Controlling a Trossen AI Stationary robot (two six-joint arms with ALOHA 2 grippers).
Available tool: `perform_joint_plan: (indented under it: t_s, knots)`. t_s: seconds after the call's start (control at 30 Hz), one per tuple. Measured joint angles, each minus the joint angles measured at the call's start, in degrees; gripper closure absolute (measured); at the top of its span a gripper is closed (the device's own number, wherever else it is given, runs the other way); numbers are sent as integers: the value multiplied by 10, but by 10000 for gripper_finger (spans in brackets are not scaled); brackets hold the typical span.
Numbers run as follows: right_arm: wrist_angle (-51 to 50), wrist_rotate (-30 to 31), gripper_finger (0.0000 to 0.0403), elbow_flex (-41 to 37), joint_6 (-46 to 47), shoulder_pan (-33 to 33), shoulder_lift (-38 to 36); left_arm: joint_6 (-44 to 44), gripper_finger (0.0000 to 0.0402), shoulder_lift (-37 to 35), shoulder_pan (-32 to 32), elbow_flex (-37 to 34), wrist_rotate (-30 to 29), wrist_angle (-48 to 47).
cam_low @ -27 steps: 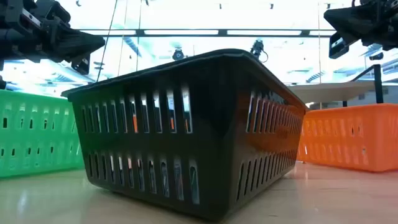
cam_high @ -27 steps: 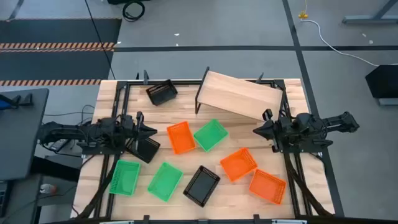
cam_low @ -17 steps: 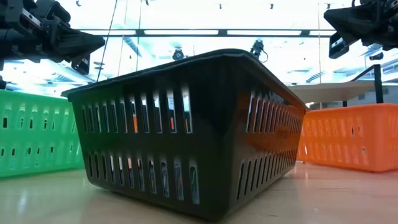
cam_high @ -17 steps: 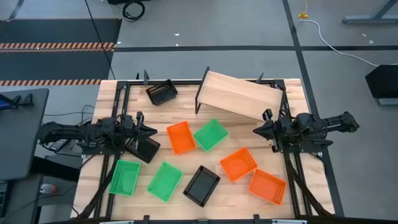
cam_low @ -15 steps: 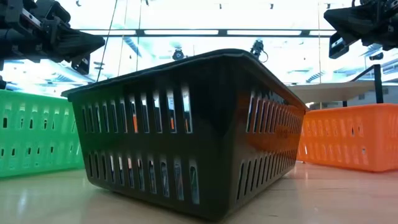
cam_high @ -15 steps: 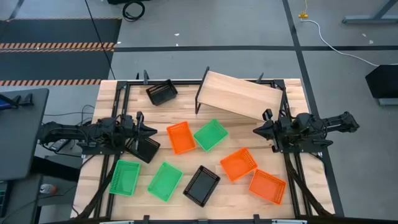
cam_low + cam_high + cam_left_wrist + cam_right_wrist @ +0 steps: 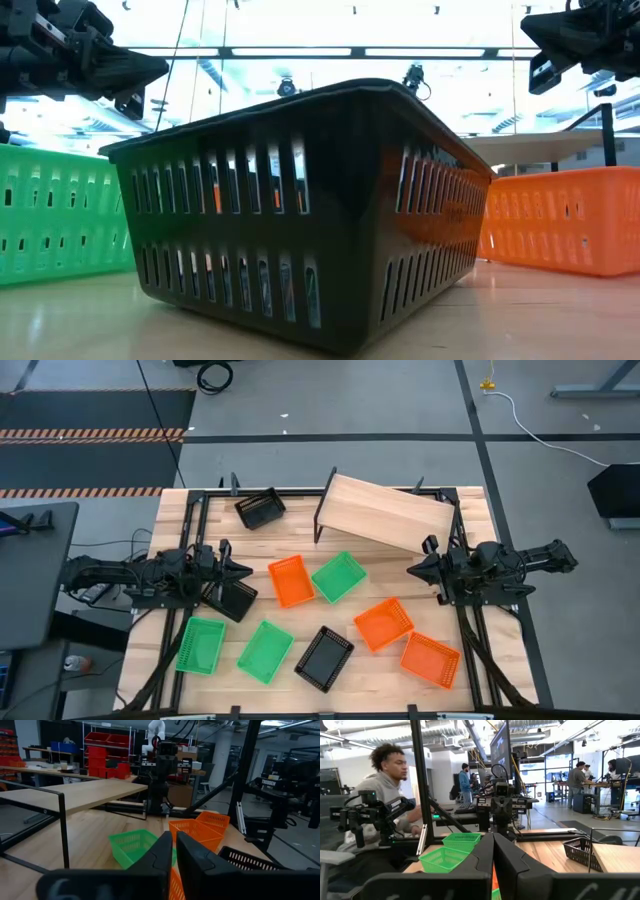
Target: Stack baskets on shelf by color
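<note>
- The left gripper (image 7: 243,571) sits at centre-left of the overhead frame, above the table, its fingers (image 7: 165,855) pressed together with nothing between them; a black basket (image 7: 237,600) lies directly below and just beside its tip.
- The right gripper (image 7: 413,571) mirrors it at centre-right, clenched and empty, its tip close to the lower right corner of the shelf (image 7: 385,512).
- The shelf stands askew in the upper middle of the overhead frame, its plank bare; no basket is on it yet, so the task looks to be at its very start.
- Nearest the left claw after the black one are an orange basket (image 7: 290,580) and a green basket (image 7: 338,576), touching or nearly so at the centre of the frame.
- Two more green baskets (image 7: 200,644) (image 7: 266,651) and a second black basket (image 7: 324,658) lie along the lower edge; two orange baskets (image 7: 384,624) (image 7: 430,659) sit lower right.
- A third black basket (image 7: 260,509) rests at upper left, by the shelf's left end.
- To do the first pick well, I would judge: part the fingers before descending, pinch one long wall rather than the mesh floor, lift clear of neighbours, and give each colour its own spot on the plank so stacks nest squarely.
- The tilted shelf means approach angle needs matching to its edge.
</note>
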Motion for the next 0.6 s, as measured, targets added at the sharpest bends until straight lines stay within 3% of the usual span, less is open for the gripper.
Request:
perform_joint_plan:
  t_s: [0.6]
  knots:
    - [0, 0, 386, 0, 0, 0, 0, 0, 374, 0, 0, 0, 0, 0]
